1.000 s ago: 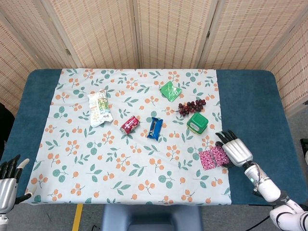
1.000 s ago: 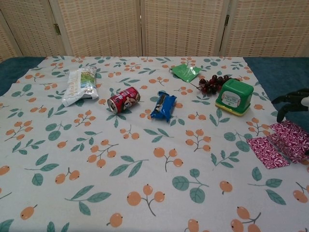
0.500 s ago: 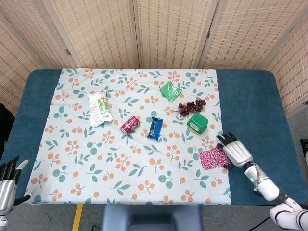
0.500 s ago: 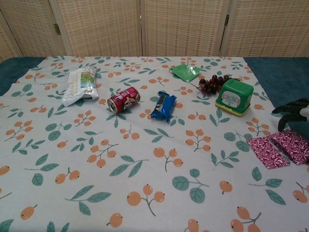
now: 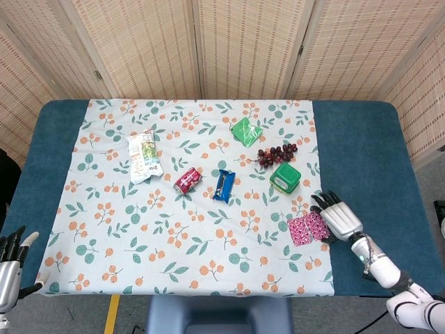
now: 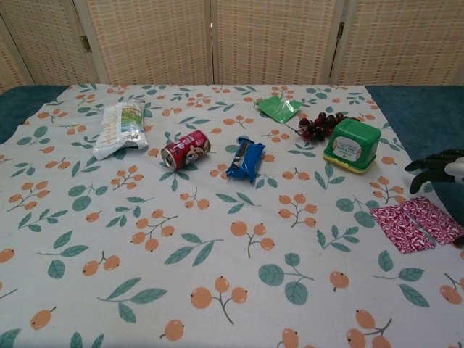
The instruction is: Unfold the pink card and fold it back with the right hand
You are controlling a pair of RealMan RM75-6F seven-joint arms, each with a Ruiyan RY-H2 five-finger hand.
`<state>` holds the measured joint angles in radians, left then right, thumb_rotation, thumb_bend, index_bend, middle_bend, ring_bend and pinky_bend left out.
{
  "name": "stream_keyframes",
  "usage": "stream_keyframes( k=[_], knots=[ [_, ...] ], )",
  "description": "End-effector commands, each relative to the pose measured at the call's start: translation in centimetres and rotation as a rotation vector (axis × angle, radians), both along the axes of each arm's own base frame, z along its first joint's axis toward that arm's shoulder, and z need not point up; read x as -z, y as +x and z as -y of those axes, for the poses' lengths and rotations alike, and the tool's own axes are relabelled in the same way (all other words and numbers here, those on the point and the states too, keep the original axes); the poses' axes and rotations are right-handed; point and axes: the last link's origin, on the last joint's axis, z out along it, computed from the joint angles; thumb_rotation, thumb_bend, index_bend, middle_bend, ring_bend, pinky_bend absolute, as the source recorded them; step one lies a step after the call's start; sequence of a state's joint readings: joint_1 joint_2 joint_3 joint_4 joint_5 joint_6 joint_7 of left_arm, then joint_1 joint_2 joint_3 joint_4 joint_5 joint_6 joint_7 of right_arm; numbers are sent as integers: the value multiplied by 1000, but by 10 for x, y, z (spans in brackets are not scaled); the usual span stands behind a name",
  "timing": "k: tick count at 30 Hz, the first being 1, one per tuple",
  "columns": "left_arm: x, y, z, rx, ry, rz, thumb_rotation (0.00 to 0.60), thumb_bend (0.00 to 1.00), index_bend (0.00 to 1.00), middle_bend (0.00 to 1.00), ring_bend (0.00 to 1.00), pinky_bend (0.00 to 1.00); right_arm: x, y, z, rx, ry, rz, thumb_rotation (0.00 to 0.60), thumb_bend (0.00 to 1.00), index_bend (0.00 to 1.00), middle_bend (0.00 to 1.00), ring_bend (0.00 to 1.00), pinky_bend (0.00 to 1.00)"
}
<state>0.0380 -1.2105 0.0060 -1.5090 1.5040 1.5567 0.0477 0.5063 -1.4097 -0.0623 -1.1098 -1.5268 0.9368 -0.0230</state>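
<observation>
Flattened now, pink card (image 6: 419, 225) lies open at cloth's edge; right hand (image 5: 338, 218) spread, empty.

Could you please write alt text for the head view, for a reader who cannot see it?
The robot's right hand rests at the right edge of an opened pink card on a leaf-patterned tablecloth. Further back lie a green box, grapes, a green packet, a blue wrapper, a red can and a white bag. The left hand sits at the near left corner.
</observation>
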Motion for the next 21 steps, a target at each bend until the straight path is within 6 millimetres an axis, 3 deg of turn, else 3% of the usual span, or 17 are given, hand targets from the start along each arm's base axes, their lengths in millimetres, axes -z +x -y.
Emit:
stream_keyframes(
  k=[1, 11, 21],
  knots=[
    [0, 0, 0, -1, 1, 1, 600, 285, 168, 22, 61, 0, 0, -1, -1, 5, -1, 1, 500, 112, 221, 84, 0, 0],
    [-1, -1, 0, 2, 3, 5, 600, 284, 168, 22, 61, 0, 0, 16, -16, 7, 26, 79, 500, 113, 212, 84, 0, 0],
    [-1, -4, 1, -2, 2, 7, 600, 285, 168, 22, 61, 0, 22, 30, -17, 57, 69, 127, 499, 113, 212, 82, 0, 0]
  ],
)
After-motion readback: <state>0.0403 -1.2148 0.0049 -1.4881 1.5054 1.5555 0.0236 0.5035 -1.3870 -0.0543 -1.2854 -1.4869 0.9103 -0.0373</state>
